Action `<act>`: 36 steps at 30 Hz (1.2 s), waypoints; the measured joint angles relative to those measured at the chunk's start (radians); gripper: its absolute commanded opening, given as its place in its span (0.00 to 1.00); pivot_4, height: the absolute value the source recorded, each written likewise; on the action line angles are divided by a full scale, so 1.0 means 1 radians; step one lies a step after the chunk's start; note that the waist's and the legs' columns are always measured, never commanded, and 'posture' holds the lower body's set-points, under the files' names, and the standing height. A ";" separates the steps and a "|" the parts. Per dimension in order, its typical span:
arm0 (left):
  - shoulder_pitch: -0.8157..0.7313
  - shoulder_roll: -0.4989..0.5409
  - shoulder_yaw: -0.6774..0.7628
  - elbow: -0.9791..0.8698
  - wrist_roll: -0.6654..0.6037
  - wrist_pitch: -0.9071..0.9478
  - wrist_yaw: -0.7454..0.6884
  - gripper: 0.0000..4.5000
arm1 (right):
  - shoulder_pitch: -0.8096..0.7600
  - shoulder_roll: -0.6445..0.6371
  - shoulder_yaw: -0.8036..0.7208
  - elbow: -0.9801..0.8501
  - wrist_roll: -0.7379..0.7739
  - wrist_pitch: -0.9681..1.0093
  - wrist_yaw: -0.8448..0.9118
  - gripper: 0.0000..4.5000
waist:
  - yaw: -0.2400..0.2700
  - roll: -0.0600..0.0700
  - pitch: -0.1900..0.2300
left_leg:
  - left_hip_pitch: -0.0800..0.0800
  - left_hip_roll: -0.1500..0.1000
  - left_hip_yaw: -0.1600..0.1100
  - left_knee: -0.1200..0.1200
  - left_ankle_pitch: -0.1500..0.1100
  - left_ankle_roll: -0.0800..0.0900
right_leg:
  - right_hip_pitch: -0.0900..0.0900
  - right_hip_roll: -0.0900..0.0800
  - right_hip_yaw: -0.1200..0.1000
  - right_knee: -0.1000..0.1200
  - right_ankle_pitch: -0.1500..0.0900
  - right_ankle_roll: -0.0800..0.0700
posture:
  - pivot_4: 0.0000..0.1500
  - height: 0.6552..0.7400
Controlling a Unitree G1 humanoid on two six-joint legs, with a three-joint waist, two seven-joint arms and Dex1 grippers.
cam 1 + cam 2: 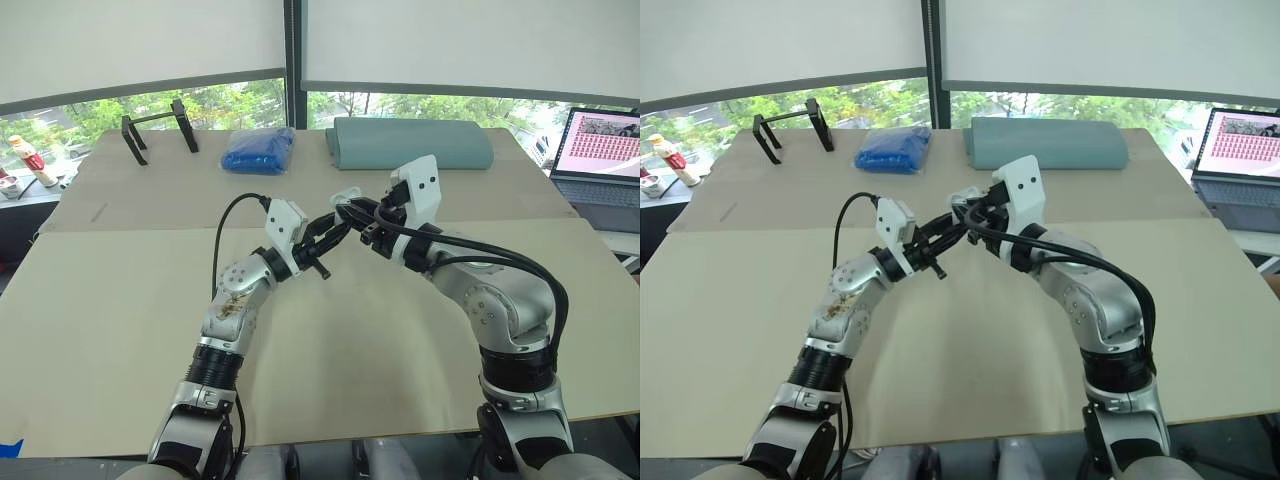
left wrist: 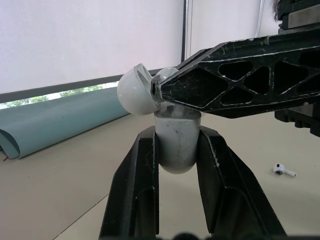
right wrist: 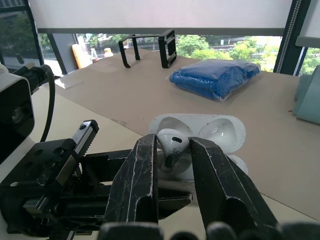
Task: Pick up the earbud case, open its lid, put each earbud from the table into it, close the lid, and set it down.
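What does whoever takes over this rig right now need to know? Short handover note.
Left gripper: shut on the case, held above the table, lid open.
Right gripper: shut on one earbud at the case's open mouth; I cannot tell if it is seated.
Second earbud: lying on the table.
Done: case picked up, lid opened, first earbud picked.
Left: release the first earbud in the case, fetch and insert the second, close the lid, set the case down.
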 measured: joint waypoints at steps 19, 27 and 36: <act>0.000 -0.001 -0.003 0.000 0.002 0.000 0.019 0.12 | 0.002 0.018 0.001 0.000 -0.018 0.000 -0.005 0.04 | 0.000 0.000 0.000 | 0.000 0.000 0.000 0.000 0.000 0.000 | 0.000 0.000 0.000 0.000 0.000 0.000 | 1.00 1.00; 0.000 -0.003 -0.006 0.000 0.011 -0.007 0.037 0.12 | 0.005 0.048 -0.012 0.000 -0.014 0.000 -0.026 0.04 | 0.000 0.000 0.000 | 0.000 0.000 0.000 0.000 0.000 0.000 | 0.000 0.000 0.000 0.000 0.000 0.000 | 1.00 1.00; 0.079 0.058 0.004 -0.001 0.022 -0.015 0.027 0.12 | -0.126 -0.030 -0.204 -0.019 0.134 0.174 -0.063 0.04 | 0.002 0.000 0.000 | 0.000 0.000 -0.001 -0.001 0.000 0.000 | -0.001 -0.001 -0.001 0.000 0.000 0.000 | 1.00 1.00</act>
